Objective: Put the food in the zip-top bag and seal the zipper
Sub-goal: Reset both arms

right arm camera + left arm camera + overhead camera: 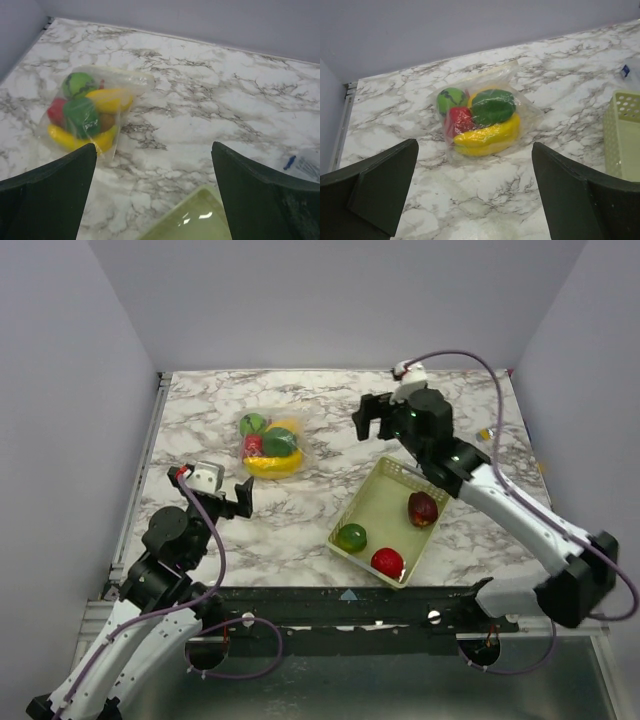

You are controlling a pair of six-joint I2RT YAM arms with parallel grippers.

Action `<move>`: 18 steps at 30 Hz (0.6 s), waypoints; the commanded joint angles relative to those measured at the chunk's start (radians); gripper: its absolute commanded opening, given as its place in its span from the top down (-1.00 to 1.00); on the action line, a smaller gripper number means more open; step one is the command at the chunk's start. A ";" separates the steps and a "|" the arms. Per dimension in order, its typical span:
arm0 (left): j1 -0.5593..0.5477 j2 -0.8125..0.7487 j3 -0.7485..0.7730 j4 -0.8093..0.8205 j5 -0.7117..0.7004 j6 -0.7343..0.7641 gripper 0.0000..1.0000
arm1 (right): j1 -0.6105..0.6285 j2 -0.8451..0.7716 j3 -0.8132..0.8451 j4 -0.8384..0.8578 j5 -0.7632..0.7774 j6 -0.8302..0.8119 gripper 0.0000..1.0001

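Note:
The clear zip-top bag lies on the marble table, holding yellow bananas, a green piece, a red piece and a striped green ball. It also shows in the left wrist view and the right wrist view. I cannot make out the zipper. A dark red piece, a green piece and a red piece lie in the yellow-green basket. My left gripper is open and empty, near side of the bag. My right gripper is open and empty, right of the bag, above the basket's far corner.
The basket's wall shows in the left wrist view and its corner in the right wrist view. A small blue-and-white item lies at the table's right. Grey walls close the table on three sides.

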 commanded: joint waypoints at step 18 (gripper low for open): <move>0.009 -0.097 0.213 0.085 0.078 -0.279 -0.97 | -0.006 -1.004 -0.345 -0.215 0.147 0.239 -1.00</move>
